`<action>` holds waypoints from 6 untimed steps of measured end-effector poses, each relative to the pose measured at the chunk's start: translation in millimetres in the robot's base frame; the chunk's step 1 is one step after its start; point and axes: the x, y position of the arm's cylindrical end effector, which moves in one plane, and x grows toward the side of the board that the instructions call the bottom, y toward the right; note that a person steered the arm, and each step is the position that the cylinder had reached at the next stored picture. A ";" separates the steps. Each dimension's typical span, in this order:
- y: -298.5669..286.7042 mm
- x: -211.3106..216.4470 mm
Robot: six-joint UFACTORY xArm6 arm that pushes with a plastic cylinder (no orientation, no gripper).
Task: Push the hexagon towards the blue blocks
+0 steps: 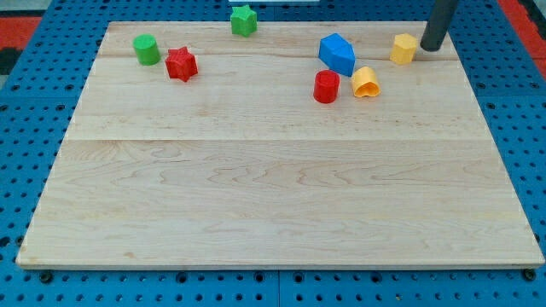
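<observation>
A yellow hexagon block (404,48) sits near the view's top right on the wooden board (273,196). My tip (432,47) stands just to its right, very close to or touching it. Two blue blocks lie to the left of the hexagon, with a gap between them and it. A red cylinder (326,87) and a yellow heart-like block (365,82) sit just below the blue blocks.
A green star (244,20) lies at the board's top edge. A green cylinder (147,49) and a red star (181,64) sit at the top left. The board rests on a blue pegboard table (26,170).
</observation>
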 end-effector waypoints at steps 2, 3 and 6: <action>-35.4 68.0; 8.2 28.9; -111.3 26.9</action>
